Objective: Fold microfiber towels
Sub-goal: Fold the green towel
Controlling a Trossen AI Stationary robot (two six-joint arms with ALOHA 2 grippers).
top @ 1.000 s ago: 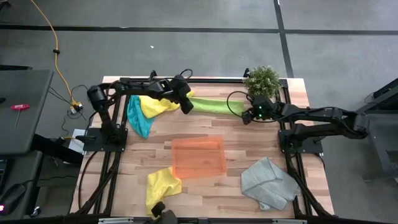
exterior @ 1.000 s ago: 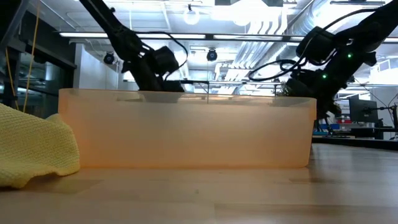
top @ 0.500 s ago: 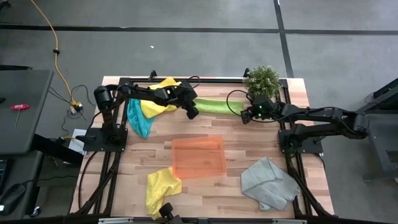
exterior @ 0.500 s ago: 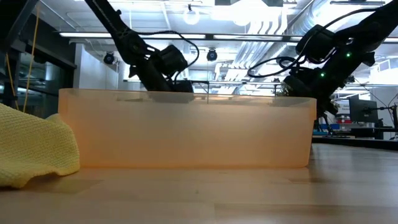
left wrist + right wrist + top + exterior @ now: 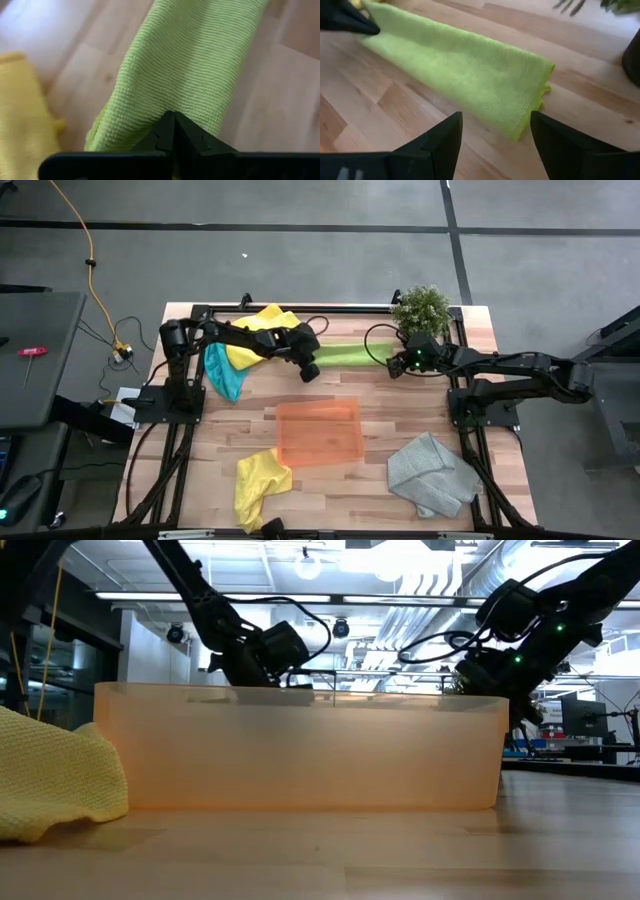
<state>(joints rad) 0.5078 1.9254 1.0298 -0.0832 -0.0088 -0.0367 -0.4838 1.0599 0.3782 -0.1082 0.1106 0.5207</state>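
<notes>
lime green towel: a microfiber cloth [image 5: 345,352] with a fine ribbed weave, drawn out into a long narrow band across the far part of the wooden table [image 5: 400,420], between the two grippers; its right end is a folded double edge lying flat on the wood.
left gripper: [image 5: 308,366] at the band's left end; the dark fingers are pinched together on the cloth, which bunches into a pleat right at the tips.
right gripper: [image 5: 397,364] just off the band's right end, beside the potted plant [image 5: 422,308]; its fingers stand wide apart, touching no cloth.
yellow towel, far: [image 5: 262,330] crumpled, soft, under the left arm, overlapping the teal-blue towel [image 5: 222,370], which lies in a loose heap.
yellow towel, near: [image 5: 258,480] rumpled, waffle-textured, touching the tray's near left corner.
light grey towel: [image 5: 432,473] loosely bunched, near right part of the table.
tray: [image 5: 320,432] flat, rectangular, translucent orange plastic with low walls, mid-table.
</notes>
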